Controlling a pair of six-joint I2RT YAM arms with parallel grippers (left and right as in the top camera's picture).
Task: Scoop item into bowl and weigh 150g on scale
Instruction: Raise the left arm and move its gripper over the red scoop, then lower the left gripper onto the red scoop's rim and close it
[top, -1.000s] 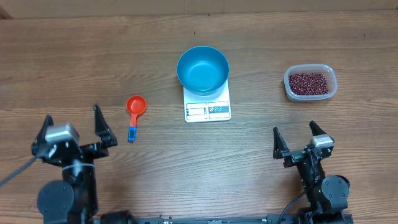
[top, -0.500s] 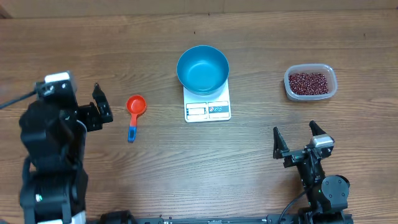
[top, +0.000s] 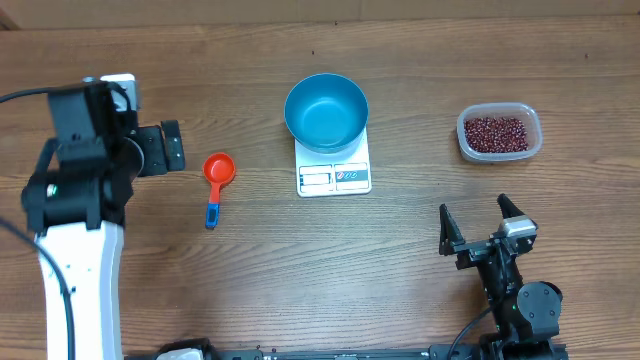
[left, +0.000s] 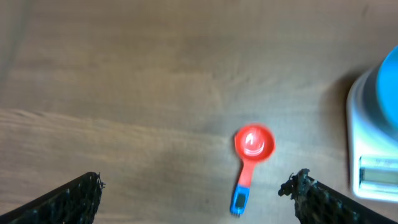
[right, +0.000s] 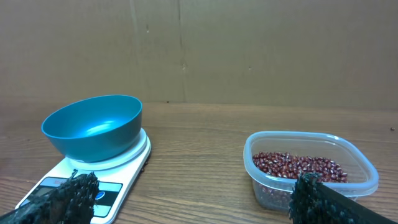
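Only the overhead view takes in the whole wooden table (top: 300, 270); the right wrist best shows a cardboard wall (right: 249, 50). The left gripper (left: 196, 186) has swung a little farther back, still left of the red scoop (top: 218, 168), jaws spread wide and holding nothing. The right gripper (top: 473, 210) is unmoved, likewise agape. The blue bowl (top: 326, 110) sits empty on the scale (top: 334, 177). The clear tub (top: 535, 135), well to the right, holds the beans (top: 497, 133).
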